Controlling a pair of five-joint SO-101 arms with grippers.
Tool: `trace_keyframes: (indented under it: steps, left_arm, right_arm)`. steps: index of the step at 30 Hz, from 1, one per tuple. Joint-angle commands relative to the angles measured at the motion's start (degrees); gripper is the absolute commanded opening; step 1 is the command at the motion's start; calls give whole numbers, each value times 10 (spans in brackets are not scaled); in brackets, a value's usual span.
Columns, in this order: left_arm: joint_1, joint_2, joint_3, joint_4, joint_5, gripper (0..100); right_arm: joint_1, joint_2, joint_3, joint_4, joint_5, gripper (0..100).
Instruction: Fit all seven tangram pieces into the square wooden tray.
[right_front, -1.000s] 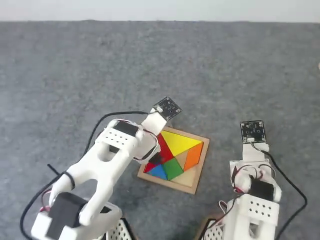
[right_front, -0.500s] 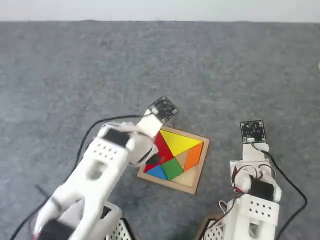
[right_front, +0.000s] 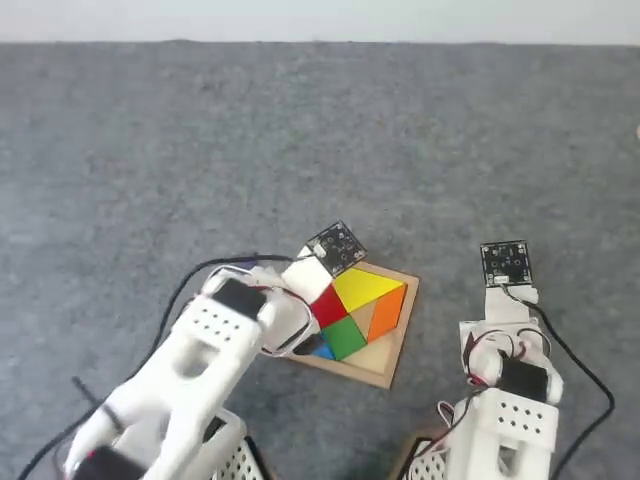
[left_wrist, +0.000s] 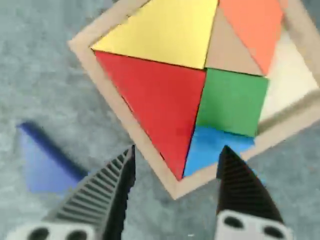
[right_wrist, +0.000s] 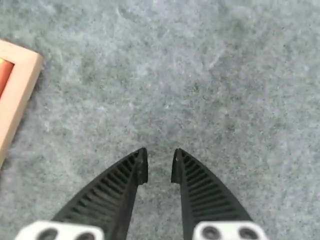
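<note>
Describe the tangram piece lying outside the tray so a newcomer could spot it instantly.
Find the square wooden tray on the grey carpet. Off its rim, on the red triangle's side, a flat blue piece lies on the carpet. It is darker than the light blue piece in the tray and lies outside the frame.

A robotics lab bench: white arms (right_front: 190, 370) at a grey felt table (right_front: 150, 130).
</note>
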Motion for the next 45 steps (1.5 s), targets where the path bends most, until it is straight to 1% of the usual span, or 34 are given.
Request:
trace_keyframes:
  steps: [1, 4, 7, 9, 15, 17, 19, 22, 26, 31, 34, 39, 45]
  left_arm:
    - [3, 88, -30, -52, -7, 254]
    - [2, 127, -38, -75, -7, 253]
    - [1, 142, -54, -72, -4, 253]
    - [-4, 134, -65, -55, -4, 252]
    - [-88, 27, -131, 30, -7, 253]
    - [-126, 20, -160, 55, -4, 253]
    - [-164, 45, -178, 62, -5, 253]
    - [-210, 120, -197, 57, -4, 253]
    - [-246, 236, -230, 31, 1, 253]
    - [-285, 342, -290, 13, 34, 253]
    - [-293, 375, -313, 17, 48, 253]
    - [-288, 395, -314, 18, 73, 253]
    - [-288, 420, -314, 31, 74, 250]
  right_arm:
    - [3, -12, -6, -12, 2, 95]
    - [3, -12, -6, -12, 2, 95]
    - [3, -12, -6, -11, 2, 95]
    - [3, -12, -6, -11, 2, 95]
    - [3, -12, -6, -11, 2, 97]
    - [3, -12, -6, -11, 2, 97]
    - [3, -12, -6, -11, 2, 97]
    - [3, -12, -6, -9, 2, 97]
    - [3, -12, -6, -9, 4, 97]
    - [3, -12, -6, -9, 5, 97]
    - [2, -12, -5, -9, 5, 97]
    - [2, -12, -5, -11, 5, 97]
    - [2, -12, -5, -12, 5, 97]
